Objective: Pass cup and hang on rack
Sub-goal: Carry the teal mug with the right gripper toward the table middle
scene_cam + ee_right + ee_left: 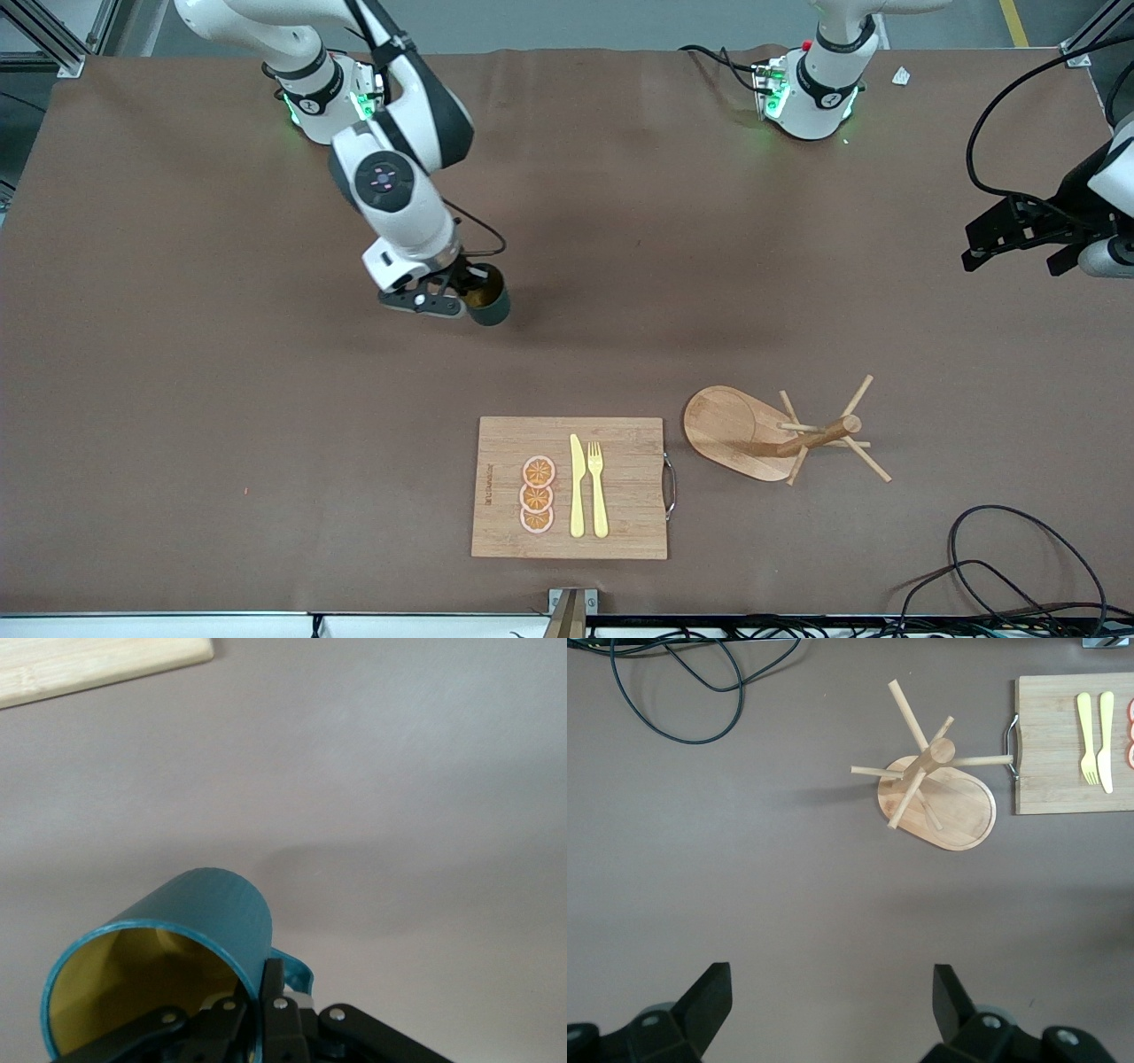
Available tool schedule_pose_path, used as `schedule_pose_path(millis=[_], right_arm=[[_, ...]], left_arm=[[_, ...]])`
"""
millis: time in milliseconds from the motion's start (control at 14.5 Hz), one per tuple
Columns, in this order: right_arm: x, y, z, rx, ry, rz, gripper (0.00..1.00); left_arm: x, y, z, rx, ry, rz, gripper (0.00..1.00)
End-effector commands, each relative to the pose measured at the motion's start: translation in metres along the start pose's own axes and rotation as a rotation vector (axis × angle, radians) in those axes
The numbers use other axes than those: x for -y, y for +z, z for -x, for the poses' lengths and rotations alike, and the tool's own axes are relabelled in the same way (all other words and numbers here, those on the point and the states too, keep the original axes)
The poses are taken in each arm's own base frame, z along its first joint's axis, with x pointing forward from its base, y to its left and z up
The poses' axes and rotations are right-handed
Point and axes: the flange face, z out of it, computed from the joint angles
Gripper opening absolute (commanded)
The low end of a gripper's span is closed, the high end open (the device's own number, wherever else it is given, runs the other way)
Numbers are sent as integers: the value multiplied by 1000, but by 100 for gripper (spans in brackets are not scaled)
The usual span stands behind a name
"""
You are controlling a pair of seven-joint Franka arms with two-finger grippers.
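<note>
— The right gripper (443, 297) is pinched tight on the cup (487, 304) rim, up over bare table, well apart from the rack (780, 434).

— I'd carry it level to the left gripper (1019, 244), which waits wide open, handle outward.

— Any writing?

— A mark on the cutting board (570, 487), unreadable.

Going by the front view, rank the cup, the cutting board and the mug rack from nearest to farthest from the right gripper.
1. The cup: clamped at its rim in the shut right gripper, above the bare table.
2. The cutting board: on the table, nearer the front camera than the rack's base.
3. The rack: beside the board, toward the left arm's end of the table.
</note>
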Motion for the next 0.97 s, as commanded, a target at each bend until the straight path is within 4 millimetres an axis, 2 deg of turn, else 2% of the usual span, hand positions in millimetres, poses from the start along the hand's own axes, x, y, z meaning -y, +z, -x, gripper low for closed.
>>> schedule_pose_path(millis=[0,346,623,899], right_arm=[[37,18,11,-10,85,3,0],[74,54,44,-28,40,-4,0],[97,80,61,-38,55,-5,1],[119,93,66,-42,90,-8,1]], left_arm=[[2,-4,3,3,12,10,100],[2,-3,2,4,13,10,100],[2,-3,2,4,13,10,100],[2,-3,2,4,13,10,100]])
